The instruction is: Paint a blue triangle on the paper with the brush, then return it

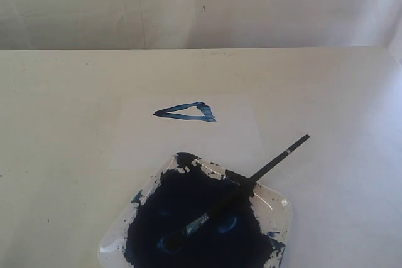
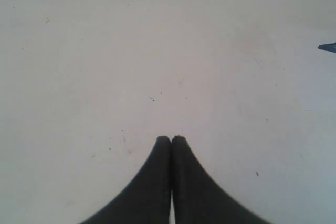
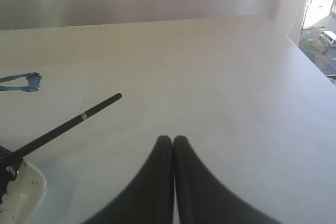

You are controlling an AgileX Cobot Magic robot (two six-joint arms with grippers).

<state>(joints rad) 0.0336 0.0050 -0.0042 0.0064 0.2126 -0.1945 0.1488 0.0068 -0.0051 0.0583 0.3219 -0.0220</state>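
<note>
A thin blue triangle is painted on the pale paper in mid-table; its right end shows in the right wrist view as the triangle, and its pointed tip at the edge of the left wrist view. The black-handled brush lies across the paint tray, bristles in the dark blue pool, handle end sticking out past the rim, seen as the brush. Neither gripper appears in the exterior view. My left gripper is shut on nothing over bare tabletop. My right gripper is shut and empty.
The square clear tray holds a large dark blue paint pool at the table's front. A tray corner shows beside the right gripper. The cream table's far edge meets a pale wall; its right edge runs near a window.
</note>
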